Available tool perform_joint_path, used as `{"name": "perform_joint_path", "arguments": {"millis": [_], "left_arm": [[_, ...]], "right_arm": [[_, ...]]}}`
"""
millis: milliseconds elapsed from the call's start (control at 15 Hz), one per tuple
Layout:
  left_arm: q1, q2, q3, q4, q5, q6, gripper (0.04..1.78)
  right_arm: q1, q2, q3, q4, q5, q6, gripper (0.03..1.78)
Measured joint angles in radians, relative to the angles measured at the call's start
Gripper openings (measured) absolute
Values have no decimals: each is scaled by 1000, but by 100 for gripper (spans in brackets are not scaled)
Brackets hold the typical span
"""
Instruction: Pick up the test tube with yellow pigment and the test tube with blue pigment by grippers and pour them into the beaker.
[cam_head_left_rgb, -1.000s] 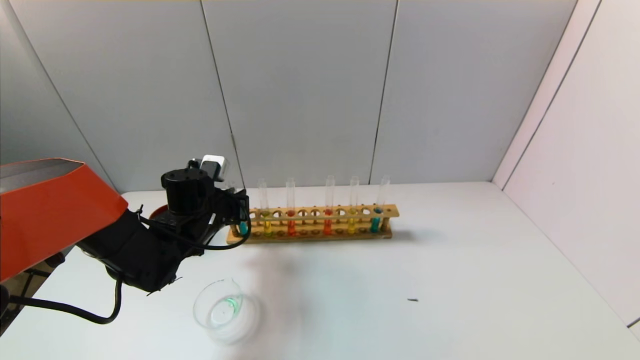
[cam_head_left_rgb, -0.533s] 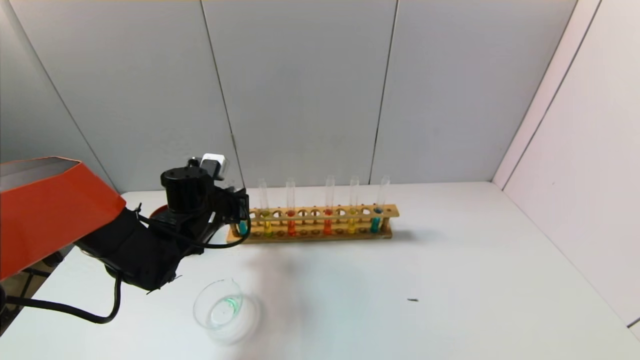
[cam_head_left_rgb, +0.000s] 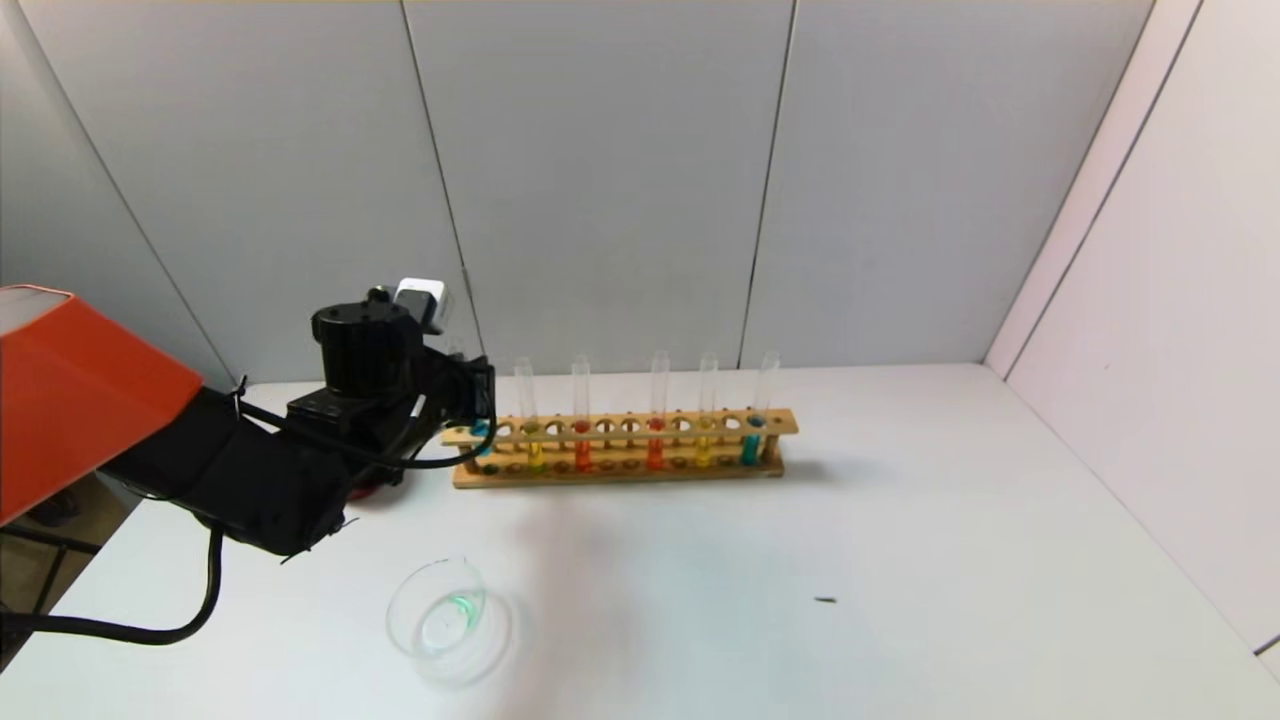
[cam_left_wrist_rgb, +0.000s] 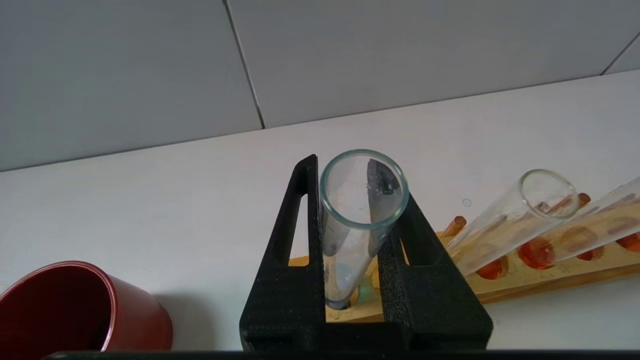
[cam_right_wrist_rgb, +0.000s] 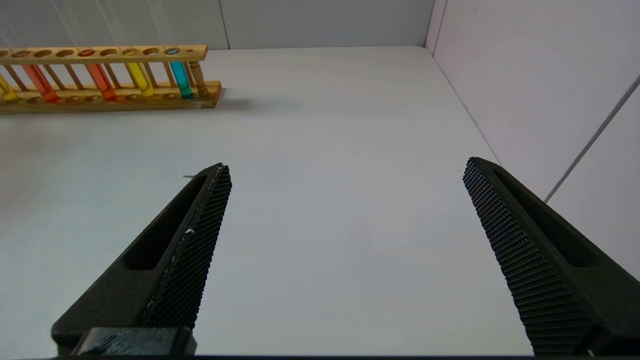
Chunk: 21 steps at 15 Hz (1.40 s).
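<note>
My left gripper (cam_head_left_rgb: 478, 400) is at the left end of the wooden rack (cam_head_left_rgb: 620, 470), shut on a test tube with blue pigment (cam_head_left_rgb: 481, 429). The tube stands upright, its blue base level with the rack's top rail. In the left wrist view both fingers (cam_left_wrist_rgb: 295, 260) press the tube (cam_left_wrist_rgb: 350, 240). A second blue tube (cam_head_left_rgb: 751, 440) stands at the rack's right end. Two yellow tubes (cam_head_left_rgb: 535, 450) (cam_head_left_rgb: 703, 445) stand in the rack. The beaker (cam_head_left_rgb: 448, 620) sits near the table's front, with a green trace inside. My right gripper (cam_right_wrist_rgb: 345, 170) is open and empty above bare table.
Orange-red tubes (cam_head_left_rgb: 655, 445) stand in the rack between the yellow ones. A dark red cup (cam_left_wrist_rgb: 75, 310) stands to the left of the rack, mostly hidden behind my left arm in the head view. A small dark speck (cam_head_left_rgb: 826, 600) lies on the table.
My left gripper has risen with the blue tube. The tube's base has come up from the rack's lower board to the level of the top rail.
</note>
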<state>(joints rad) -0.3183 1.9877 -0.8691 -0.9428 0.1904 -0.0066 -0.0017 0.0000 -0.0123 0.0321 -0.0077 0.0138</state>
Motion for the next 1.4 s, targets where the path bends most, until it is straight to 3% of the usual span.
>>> {"name": "perform_joint_path", "arguments": {"millis": [800,1400], "left_arm": [[-14,-204,-140,318,10,1,34],[-67,-501,-139,699,81,0,34]], "right_arm": [[0,0,0,0,0,0,170],[0,0,0,0,0,0,170]]}}
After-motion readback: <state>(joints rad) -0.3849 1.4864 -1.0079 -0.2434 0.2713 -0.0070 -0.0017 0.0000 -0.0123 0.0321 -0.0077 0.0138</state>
